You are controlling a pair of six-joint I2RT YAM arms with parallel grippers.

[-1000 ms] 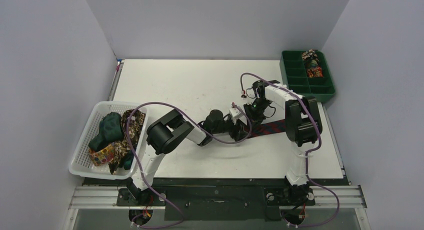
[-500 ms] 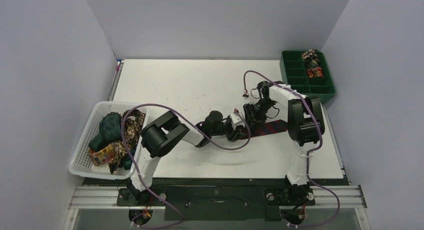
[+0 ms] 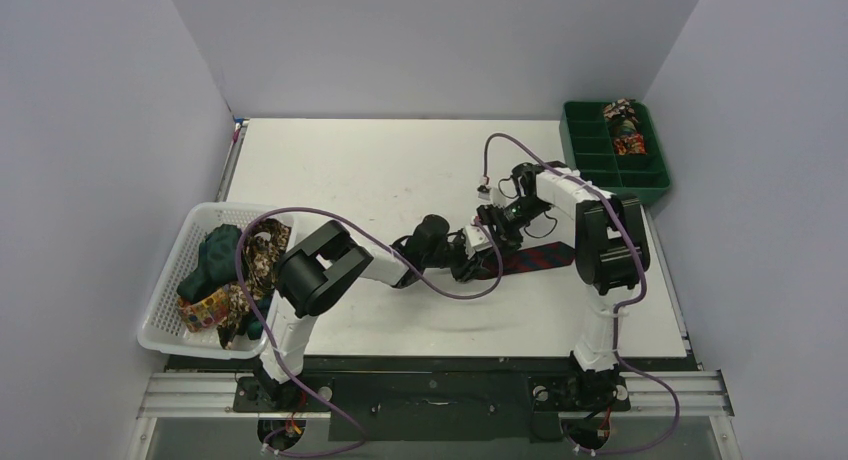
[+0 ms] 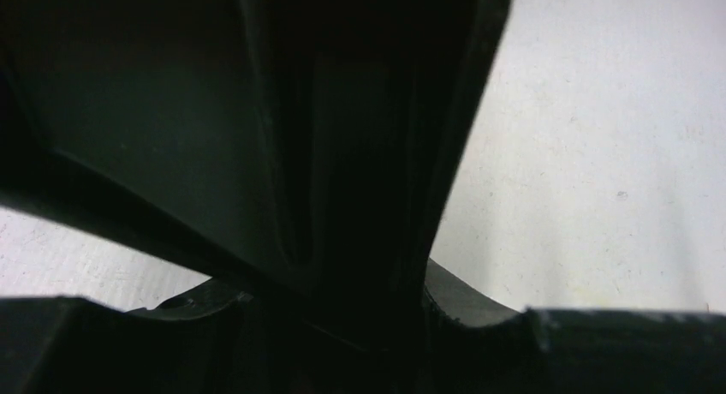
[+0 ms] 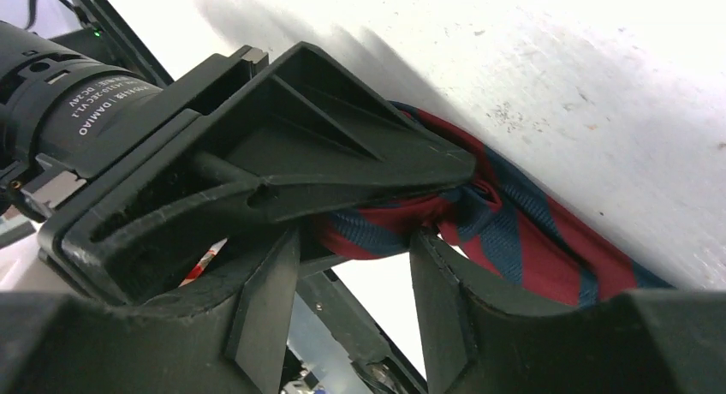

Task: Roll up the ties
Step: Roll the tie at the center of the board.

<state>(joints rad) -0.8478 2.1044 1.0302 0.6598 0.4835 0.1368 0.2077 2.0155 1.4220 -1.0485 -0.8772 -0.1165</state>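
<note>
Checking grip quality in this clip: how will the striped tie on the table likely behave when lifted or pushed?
Probably floppy: the striped tie bunches into soft folds at the left pincer instead of holding shape. Likely light and thin, since its free length lies flat on the table. A push would probably wrinkle it rather than slide it whole.

Work cell as I see it from overhead.
White rectangular tabletop [image 3: 350, 170], lightly scuffed; plain pale grey walls [image 3: 430, 40] on three sides; silver aluminium rail [image 3: 190, 395] along the near edge; even, soft light.
</note>
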